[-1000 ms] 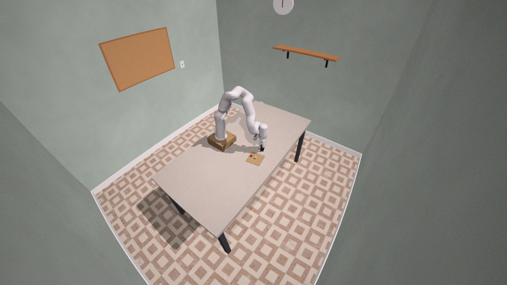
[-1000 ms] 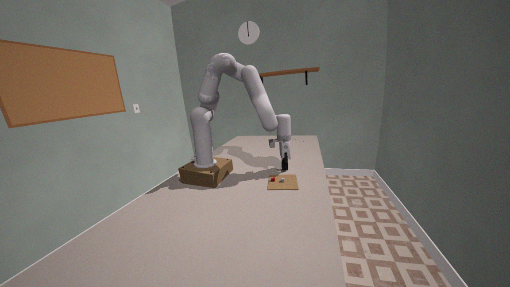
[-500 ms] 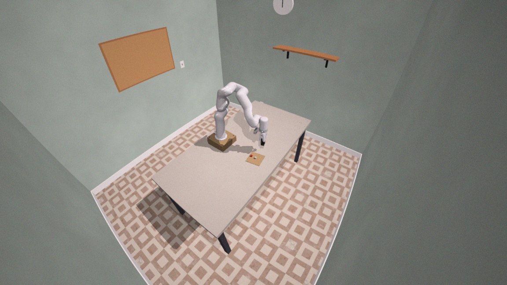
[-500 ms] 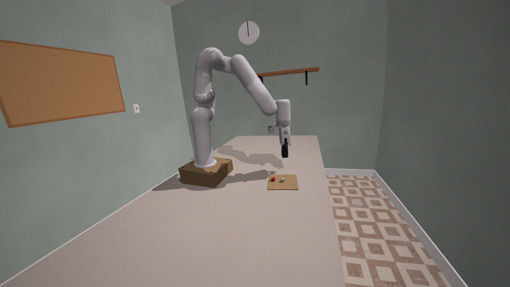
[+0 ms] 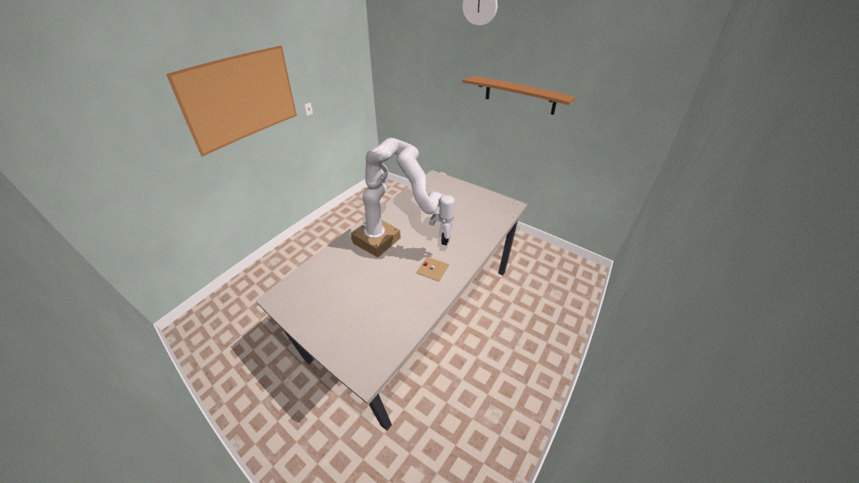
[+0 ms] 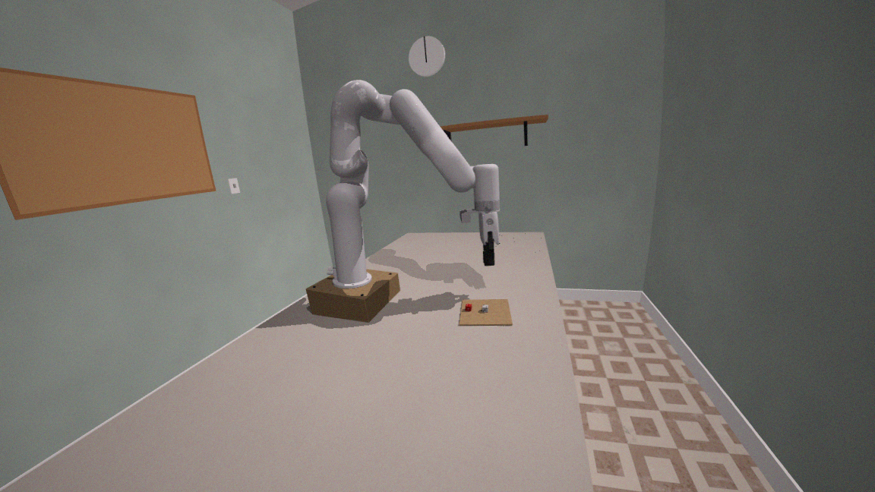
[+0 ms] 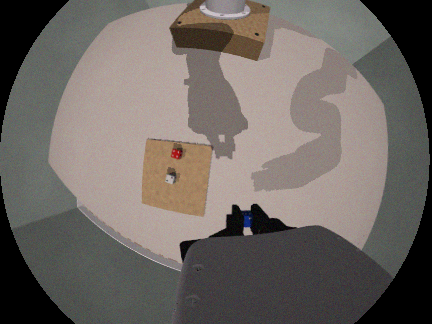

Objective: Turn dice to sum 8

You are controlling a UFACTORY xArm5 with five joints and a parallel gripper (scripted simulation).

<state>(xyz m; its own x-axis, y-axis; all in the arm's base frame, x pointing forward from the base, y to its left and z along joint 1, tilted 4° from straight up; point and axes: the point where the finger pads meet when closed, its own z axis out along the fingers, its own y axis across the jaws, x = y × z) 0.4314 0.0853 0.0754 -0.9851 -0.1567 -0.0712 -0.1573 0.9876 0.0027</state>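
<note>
A tan square mat (image 5: 437, 273) (image 6: 497, 316) (image 7: 192, 190) lies on the table. A red die (image 5: 426, 262) (image 6: 468, 306) (image 7: 176, 153) and a white die (image 6: 484, 308) (image 7: 170, 178) sit flat on it, a little apart. My gripper (image 5: 444, 240) (image 6: 488, 258) (image 7: 243, 215) hangs well above the table, off the mat on its far side. It is shut on a blue die (image 7: 246, 218), seen between the black fingertips in the wrist view. The dice tops are too small to read.
The arm's brown base block (image 5: 376, 238) (image 6: 352, 296) (image 7: 220, 27) stands on the table (image 5: 342, 324) beside the mat. The table's edge (image 6: 560, 342) runs close past the mat's outer side, with patterned floor below.
</note>
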